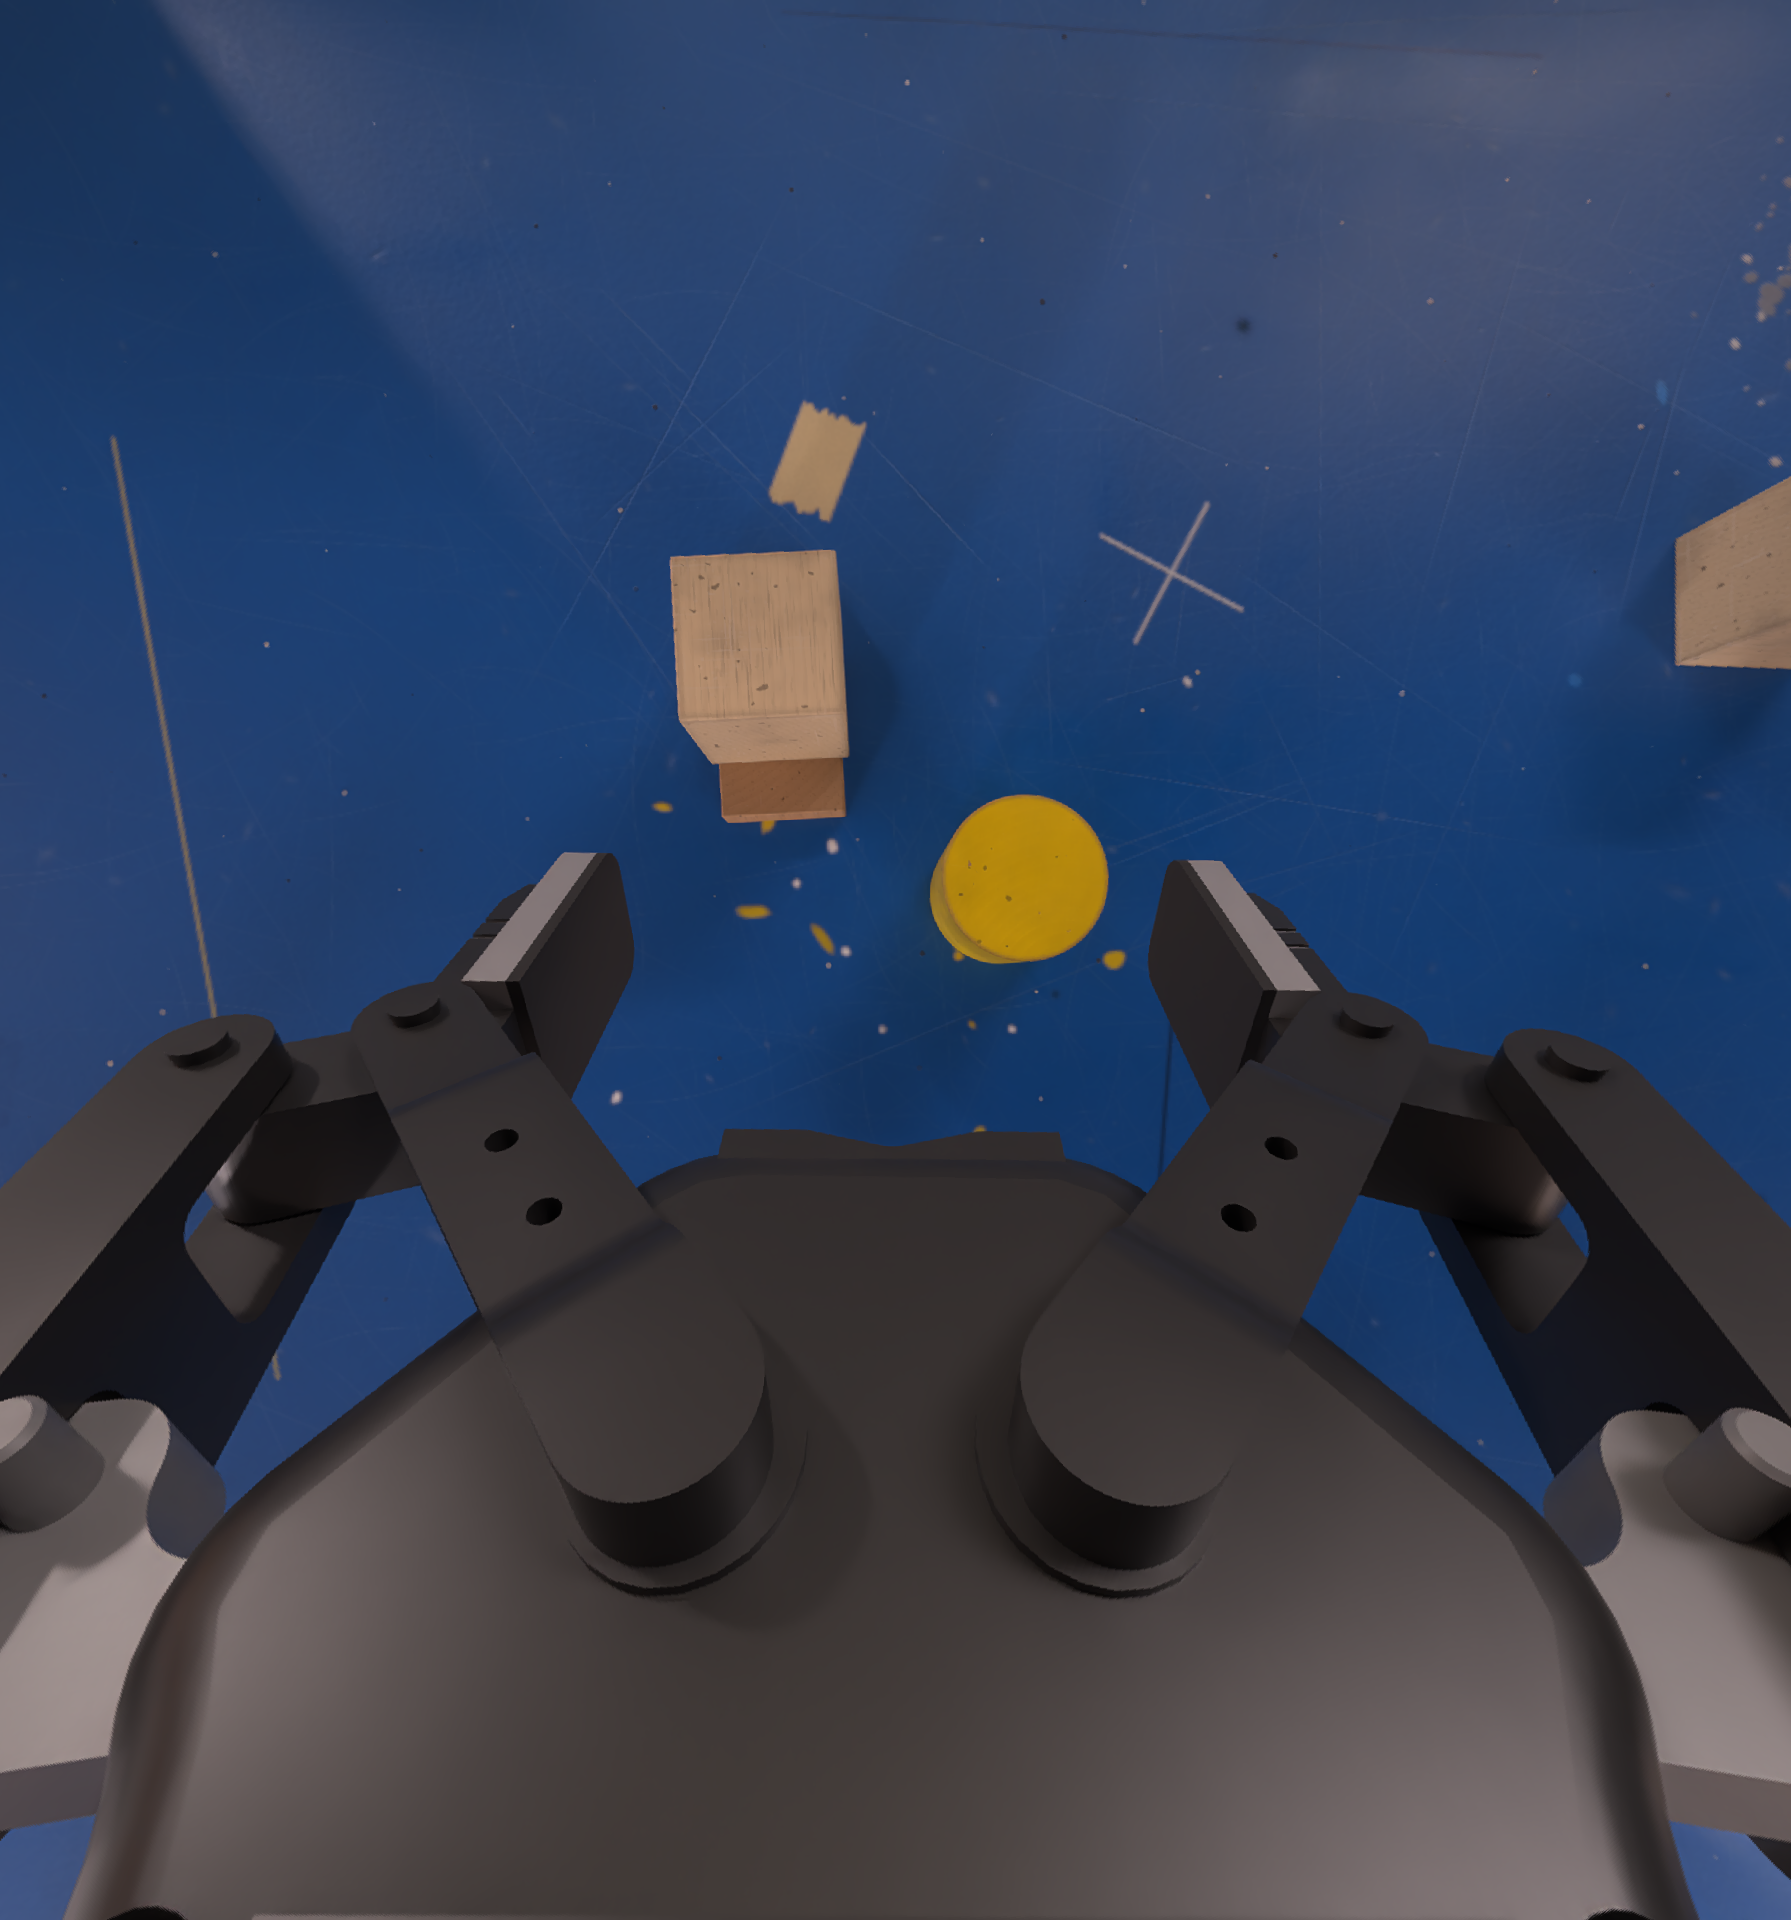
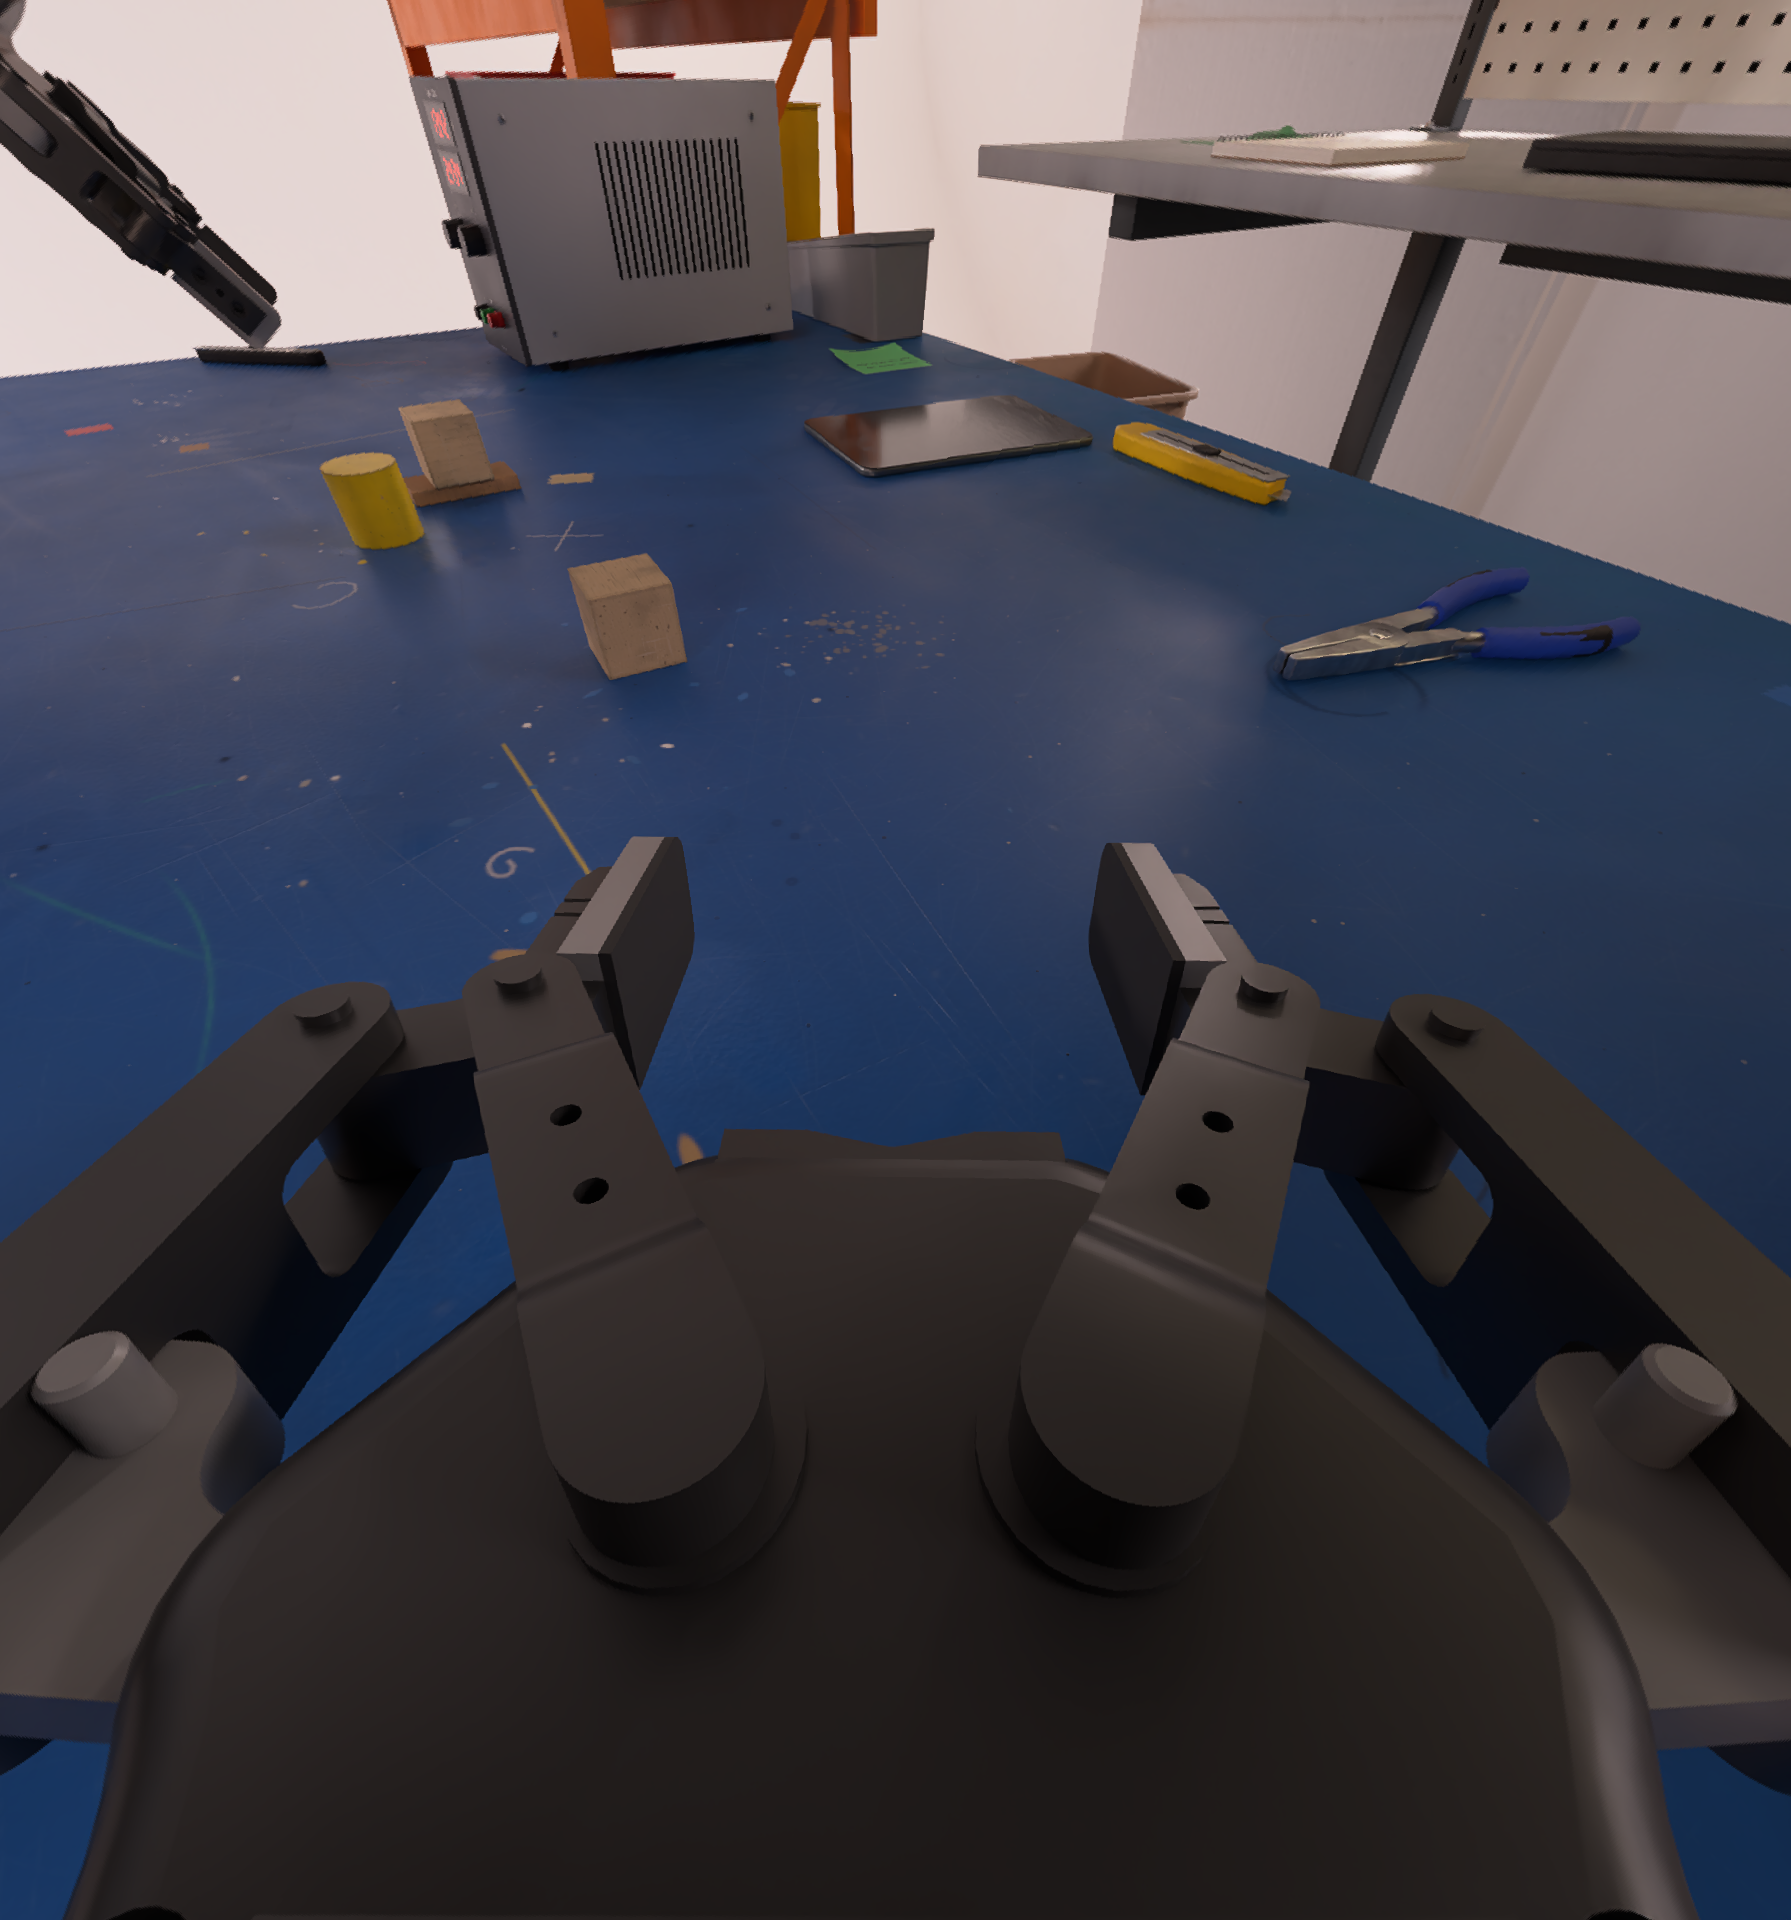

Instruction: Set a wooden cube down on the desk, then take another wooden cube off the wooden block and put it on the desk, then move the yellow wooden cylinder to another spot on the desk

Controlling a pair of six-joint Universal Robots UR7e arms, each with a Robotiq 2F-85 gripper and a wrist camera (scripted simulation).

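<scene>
In the left wrist view I look down on the blue desk (image 1: 351, 312). A wooden cube (image 1: 758, 649) sits on a flat brown wooden block (image 1: 782, 790). The yellow wooden cylinder (image 1: 1021, 878) stands upright just right of them. A second wooden cube (image 1: 1769, 566) lies on the desk at the far right. My left gripper (image 1: 891, 914) is open and empty, high above the cylinder. In the right wrist view the cube on the block (image 2: 444, 442), the block (image 2: 470, 483), the cylinder (image 2: 371, 501) and the loose cube (image 2: 628, 615) show far off. My right gripper (image 2: 891, 914) is open and empty.
A grey power supply box (image 2: 621, 213), a grey bin (image 2: 870, 281), a green note (image 2: 878, 360), a dark tablet (image 2: 948, 431), a yellow utility knife (image 2: 1197, 462) and blue-handled pliers (image 2: 1452, 634) lie on the desk. The left arm (image 2: 112, 197) hangs at top left. A shelf table (image 2: 1390, 187) stands to the right.
</scene>
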